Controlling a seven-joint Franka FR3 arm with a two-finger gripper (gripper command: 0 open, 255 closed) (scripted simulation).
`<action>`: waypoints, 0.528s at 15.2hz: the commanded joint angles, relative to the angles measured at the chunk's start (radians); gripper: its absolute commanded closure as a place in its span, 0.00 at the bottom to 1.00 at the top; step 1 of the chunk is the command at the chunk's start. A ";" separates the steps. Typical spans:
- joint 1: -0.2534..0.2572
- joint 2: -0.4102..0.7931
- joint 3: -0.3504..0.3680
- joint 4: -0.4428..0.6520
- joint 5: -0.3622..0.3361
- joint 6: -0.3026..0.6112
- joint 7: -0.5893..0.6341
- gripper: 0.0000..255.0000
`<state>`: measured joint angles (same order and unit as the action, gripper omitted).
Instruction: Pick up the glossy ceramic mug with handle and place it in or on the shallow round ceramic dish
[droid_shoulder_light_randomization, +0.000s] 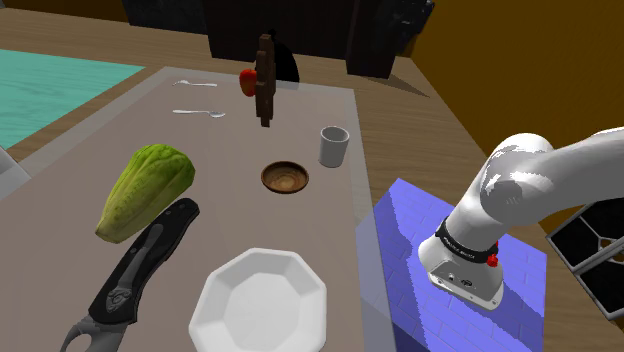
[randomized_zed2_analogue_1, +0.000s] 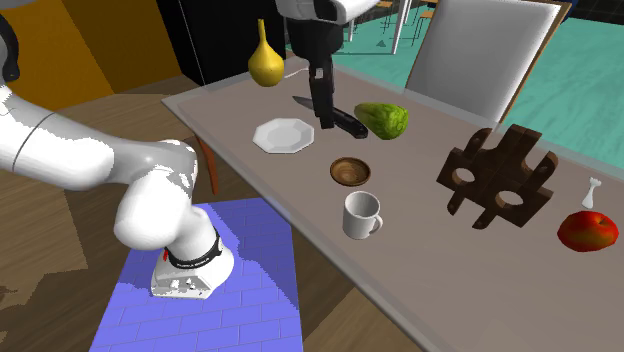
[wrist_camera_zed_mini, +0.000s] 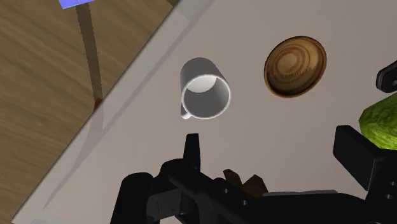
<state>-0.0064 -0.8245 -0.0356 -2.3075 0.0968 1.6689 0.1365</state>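
Observation:
A pale grey mug (droid_shoulder_light_randomization: 333, 146) (randomized_zed2_analogue_1: 361, 215) with a handle stands upright near the table's edge on the stand's side. Beside it lies a small round brown bowl (droid_shoulder_light_randomization: 285, 178) (randomized_zed2_analogue_1: 350, 171). A white many-sided plate (droid_shoulder_light_randomization: 258, 300) (randomized_zed2_analogue_1: 283, 134) lies further along the table. My black gripper (randomized_zed2_analogue_1: 324, 118) hangs high over the table. In the wrist view the gripper (wrist_camera_zed_mini: 273, 156) is open and holds nothing. It looks down at the mug (wrist_camera_zed_mini: 205, 95), which lies beyond one finger (wrist_camera_zed_mini: 192, 149), not between the two. The brown bowl (wrist_camera_zed_mini: 295, 65) sits to the mug's side.
A green ridged vegetable (droid_shoulder_light_randomization: 145, 190) and a black folding knife (droid_shoulder_light_randomization: 130, 275) lie beside the plate. A dark wooden rack (randomized_zed2_analogue_1: 497, 180), a red apple (randomized_zed2_analogue_1: 587, 230) and two spoons (droid_shoulder_light_randomization: 200, 113) occupy the far end. A yellow gourd (randomized_zed2_analogue_1: 264, 60) stands on the table beyond the plate, and a chair (randomized_zed2_analogue_1: 480, 55) stands past the table.

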 joint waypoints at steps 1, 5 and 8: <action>0.000 0.000 0.000 0.000 0.000 0.000 0.000 0.00; 0.004 0.061 0.032 -0.078 -0.012 0.109 0.003 0.00; 0.006 0.119 0.055 -0.126 -0.023 0.193 0.007 0.00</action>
<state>-0.0018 -0.7297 0.0093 -2.4155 0.0763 1.8264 0.1407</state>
